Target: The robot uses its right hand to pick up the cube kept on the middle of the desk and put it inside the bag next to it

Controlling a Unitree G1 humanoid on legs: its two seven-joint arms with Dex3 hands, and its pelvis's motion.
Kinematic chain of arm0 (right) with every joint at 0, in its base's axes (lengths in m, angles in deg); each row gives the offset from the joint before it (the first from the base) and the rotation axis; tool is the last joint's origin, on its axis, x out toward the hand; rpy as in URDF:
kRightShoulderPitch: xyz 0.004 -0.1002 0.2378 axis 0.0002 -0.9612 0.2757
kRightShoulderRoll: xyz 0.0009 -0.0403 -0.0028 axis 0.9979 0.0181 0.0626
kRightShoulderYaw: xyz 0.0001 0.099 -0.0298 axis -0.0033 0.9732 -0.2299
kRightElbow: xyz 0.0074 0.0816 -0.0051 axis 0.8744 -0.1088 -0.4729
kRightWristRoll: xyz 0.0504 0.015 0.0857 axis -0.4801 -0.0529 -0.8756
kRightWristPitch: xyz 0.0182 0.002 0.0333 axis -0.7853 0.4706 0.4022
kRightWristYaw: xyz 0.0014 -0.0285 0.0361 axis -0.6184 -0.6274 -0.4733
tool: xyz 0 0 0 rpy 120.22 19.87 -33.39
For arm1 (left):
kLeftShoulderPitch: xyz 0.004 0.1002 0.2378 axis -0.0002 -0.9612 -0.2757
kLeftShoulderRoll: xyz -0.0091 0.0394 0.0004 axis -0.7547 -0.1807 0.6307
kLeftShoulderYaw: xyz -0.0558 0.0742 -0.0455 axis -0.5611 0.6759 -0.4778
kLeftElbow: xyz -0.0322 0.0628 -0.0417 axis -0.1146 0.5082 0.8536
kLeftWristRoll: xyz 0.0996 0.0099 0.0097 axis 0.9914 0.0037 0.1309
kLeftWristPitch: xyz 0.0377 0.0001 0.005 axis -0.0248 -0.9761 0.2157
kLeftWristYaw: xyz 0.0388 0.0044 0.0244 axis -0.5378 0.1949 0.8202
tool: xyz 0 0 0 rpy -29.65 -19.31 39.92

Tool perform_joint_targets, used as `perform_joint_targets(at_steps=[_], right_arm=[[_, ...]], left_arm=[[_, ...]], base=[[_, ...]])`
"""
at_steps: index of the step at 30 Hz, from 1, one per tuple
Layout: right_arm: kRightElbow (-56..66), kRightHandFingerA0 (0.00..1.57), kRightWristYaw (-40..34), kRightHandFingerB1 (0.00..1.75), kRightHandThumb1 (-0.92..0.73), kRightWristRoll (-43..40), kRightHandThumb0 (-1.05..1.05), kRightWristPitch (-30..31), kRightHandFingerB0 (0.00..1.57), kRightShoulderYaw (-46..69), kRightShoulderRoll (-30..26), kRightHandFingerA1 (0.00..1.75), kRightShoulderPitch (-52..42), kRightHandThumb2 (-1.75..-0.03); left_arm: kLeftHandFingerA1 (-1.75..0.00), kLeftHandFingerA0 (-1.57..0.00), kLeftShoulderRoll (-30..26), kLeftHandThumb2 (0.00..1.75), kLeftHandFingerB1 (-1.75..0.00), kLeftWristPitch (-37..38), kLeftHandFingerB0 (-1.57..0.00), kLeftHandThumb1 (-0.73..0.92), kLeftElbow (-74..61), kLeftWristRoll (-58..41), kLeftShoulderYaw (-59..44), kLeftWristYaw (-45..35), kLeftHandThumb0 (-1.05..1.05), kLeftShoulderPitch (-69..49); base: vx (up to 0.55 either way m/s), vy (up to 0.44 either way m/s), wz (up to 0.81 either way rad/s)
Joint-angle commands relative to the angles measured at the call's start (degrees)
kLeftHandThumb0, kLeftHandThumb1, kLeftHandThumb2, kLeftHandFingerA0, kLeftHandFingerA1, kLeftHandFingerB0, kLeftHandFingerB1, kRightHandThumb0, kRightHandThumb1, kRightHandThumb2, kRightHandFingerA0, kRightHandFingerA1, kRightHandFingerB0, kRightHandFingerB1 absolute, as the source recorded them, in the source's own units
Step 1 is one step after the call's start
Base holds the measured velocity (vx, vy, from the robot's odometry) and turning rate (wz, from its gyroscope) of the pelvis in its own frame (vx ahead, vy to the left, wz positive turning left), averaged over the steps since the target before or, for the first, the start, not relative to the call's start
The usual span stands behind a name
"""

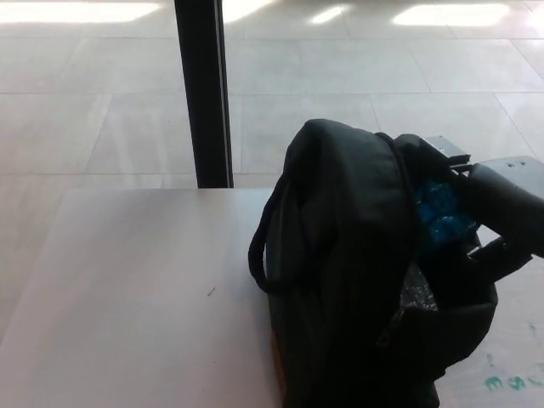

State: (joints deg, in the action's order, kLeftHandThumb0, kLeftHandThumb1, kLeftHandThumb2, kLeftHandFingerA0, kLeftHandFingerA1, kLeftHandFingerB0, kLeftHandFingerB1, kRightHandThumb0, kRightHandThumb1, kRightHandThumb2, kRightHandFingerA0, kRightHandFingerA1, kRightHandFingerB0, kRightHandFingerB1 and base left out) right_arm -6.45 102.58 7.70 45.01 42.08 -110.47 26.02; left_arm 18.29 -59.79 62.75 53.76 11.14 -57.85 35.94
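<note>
A pale tiled floor point(340, 76) stretches away behind the scene, bright with reflected ceiling lights, and a black post point(204, 93) rises from it just past the far edge of the white table point(136, 289). On the right half of the table stands the black bag point(340, 263), slumped but upright, its opening turned toward the right and a carry loop point(259, 255) hanging off its left side. The robot's right hand point(489, 221) comes in from the right edge and sits at the mouth of the bag. The cube point(440, 212), blue and glossy, shows just inside that opening, pressed between the hand and the dark fabric; the fingers appear closed around it, though shadow hides the exact contact. The left hand is not in view.

The step in hand looks like the placing itself. To do it well, the hand should carry the cube deeper, past the rim and the crinkled lining, before the fingers part, so the cube drops inside and does not roll out over the lip. The soft rim may fold inward, so a slow, straight entry is safer.

Near the right corner of the table there are green marks point(510, 381), possibly handwriting, too partial to read. No brand shows on the bag.
</note>
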Motion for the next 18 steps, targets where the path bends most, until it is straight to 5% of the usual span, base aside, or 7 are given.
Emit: perform_joint_targets(at_steps=[1,2,4,5,6,18], right_arm=[[1.9,0.73,2.0,0.35,-0.67,2.1,-0.47,2.6,0.31,-1.4,2.8,0.99,2.0,-0.6],[2.6,0.54,2.8,0.35,-0.66,2.7,-0.55,2.9,0.14,-1.8,2.9,0.72,2.5,-0.6],[3.1,0.54,3.6,0.35,-0.66,3.3,-0.55,3.0,0.14,-2.1,2.7,0.72,2.8,-0.6],[3.9,0.12,3.1,0.22,-0.49,5.9,-0.67,1.9,0.0,-3.1,2.1,0.56,3.7,-0.88],[5.3,0.0,3.0,0.04,-0.55,6.9,-0.96,2.3,0.0,-3.3,2.3,0.18,3.9,-0.89],[11.5,0.0,11.0,0.0,-0.55,9.5,-0.99,10.2,0.0,-1.1,0.4,0.23,3.8,-0.92]], left_arm=[[-0.6,-0.31,-1.0,0.91,-0.53,0.6,-0.24,0.55,0.8,0.9,0.2,0.2,-0.56,0.1],[-0.6,-0.32,-1.0,0.91,-0.53,0.5,-0.23,0.55,0.8,1.1,0.3,0.6,-0.55,0.3],[-0.6,-0.32,-0.9,0.91,-0.53,0.5,-0.23,0.55,0.9,1.2,0.4,0.6,-0.55,0.4],[-0.6,-0.32,-1.0,0.91,-0.52,0.0,-0.22,0.54,0.7,1.1,0.4,0.7,-0.54,0.6],[-0.61,-0.32,-1.2,0.92,-0.52,0.7,-0.22,0.54,0.8,1.2,0.5,0.2,-0.56,0.4],[-0.59,-0.31,-1.0,0.9,-0.54,0.9,-0.28,0.54,1.1,1.6,0.4,0.9,-0.59,-0.3]], base=[[0.0,0.0,0.0],[0.0,0.0,0.0],[0.0,0.0,0.0],[0.0,0.0,0.0],[0.0,0.0,0.0],[0.0,0.0,0.0]])
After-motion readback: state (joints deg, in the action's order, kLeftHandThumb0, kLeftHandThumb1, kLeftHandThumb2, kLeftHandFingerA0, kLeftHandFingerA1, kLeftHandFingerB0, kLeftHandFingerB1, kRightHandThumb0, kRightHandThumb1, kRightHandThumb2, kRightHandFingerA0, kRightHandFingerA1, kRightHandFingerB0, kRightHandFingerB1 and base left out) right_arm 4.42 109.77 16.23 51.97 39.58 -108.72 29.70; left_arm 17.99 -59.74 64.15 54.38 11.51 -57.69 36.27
